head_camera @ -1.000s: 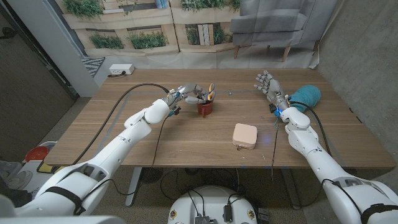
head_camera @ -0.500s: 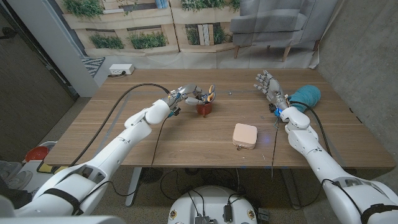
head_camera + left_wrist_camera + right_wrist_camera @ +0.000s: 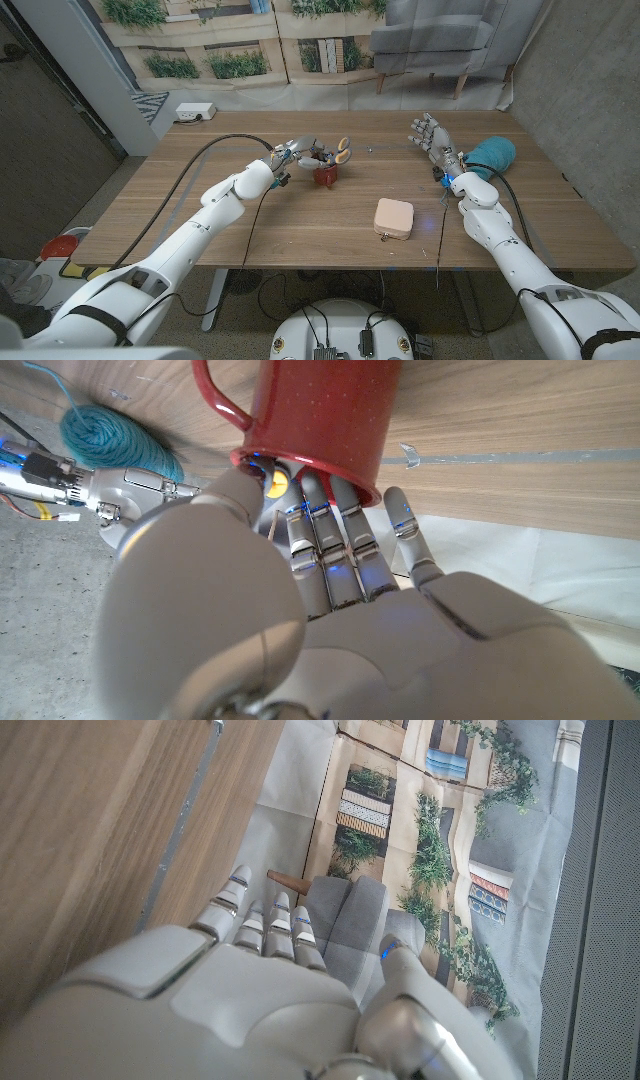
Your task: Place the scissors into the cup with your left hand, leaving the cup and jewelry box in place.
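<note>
From the head view we see the whole wooden table (image 3: 300,215). The red cup (image 3: 327,175) stands near the middle, a bit toward twelve o'clock. The scissors (image 3: 340,152) stand in the cup, and their orange handles poke out and lean toward two o'clock. Our left hand (image 3: 303,154) is just beside the cup at nine o'clock, with its fingers up by the scissors. We cannot tell if it is gripping them or has let go.

The left wrist view is much closer. There the cup (image 3: 315,415) shows white speckles and a curved handle, and the fingers (image 3: 330,530) reach to its rim. A bit of orange (image 3: 277,482) peeks out at the rim.

Our right hand (image 3: 430,136) is at two o'clock, holding nothing, fingers spread. The right wrist view shows the palm of this hand (image 3: 250,990).

The pink jewelry box (image 3: 394,217) sits at five o'clock from the cup, well apart. A ball of teal yarn (image 3: 491,156) lies at three o'clock. Behind the table there is a grey armchair (image 3: 440,35) and a wall of plant pictures (image 3: 200,40).
</note>
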